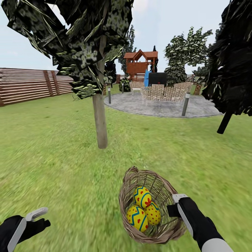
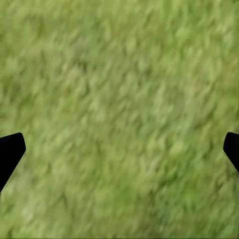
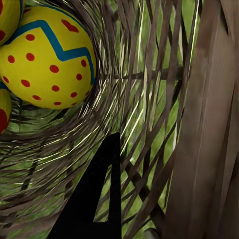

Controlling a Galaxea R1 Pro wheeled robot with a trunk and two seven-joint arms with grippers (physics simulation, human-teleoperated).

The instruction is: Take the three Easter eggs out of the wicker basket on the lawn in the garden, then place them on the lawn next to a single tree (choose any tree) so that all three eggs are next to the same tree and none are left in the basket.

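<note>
Nearest the robot, low in the head view: left pincer hangs over bare lawn, nothing between its fingers. Left wrist view has both black fingertips at opposite edges, spread wide, only grass between them.

Right pincer is at the right rim of the wicker basket. Right wrist view looks through the weave from close up; one black finger shows, the other I can't make out, but the pincer holds the basket by the rim.

Basket hangs tilted above the grass, mouth toward the camera. All three Easter eggs inside, touching each other: one at top, one lower left, one lower right. Yellow, blue zigzag bands, red dots. Right wrist view shows a dotted egg against the basket wall.

Beyond the basket, slightly left: tree, slim pale trunk, dark speckled crown, standing on the lawn well apart from the basket.

Farther back: round grey paving with short bollard posts and pale woven chairs. Dark tree at right. Brown slatted fence along the left. Red-brown wooden playhouse at the far end, more trees beside it.
</note>
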